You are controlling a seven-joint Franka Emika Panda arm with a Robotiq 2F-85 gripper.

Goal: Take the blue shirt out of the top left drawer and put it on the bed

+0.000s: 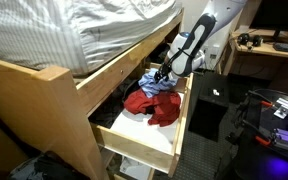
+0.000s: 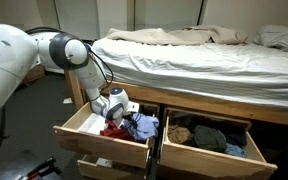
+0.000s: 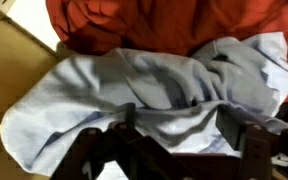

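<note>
The blue shirt (image 3: 114, 95) lies crumpled in the open top left drawer (image 2: 96, 143), next to a red garment (image 3: 164, 22). It also shows in both exterior views (image 1: 165, 89) (image 2: 145, 125). My gripper (image 3: 176, 128) is down in the drawer, open, with its two fingers set wide on either side of a fold of the blue shirt and pressing into the cloth. The gripper shows in both exterior views (image 1: 161, 75) (image 2: 123, 112). The bed (image 2: 204, 58) with rumpled pale sheets is just above the drawers.
The red garment (image 1: 150, 105) fills the middle of the drawer (image 1: 134, 142). A second open drawer (image 2: 210, 137) beside it holds dark clothes. The wooden bed frame (image 1: 44, 100) overhangs the drawers. A desk with gear (image 1: 274, 45) stands nearby.
</note>
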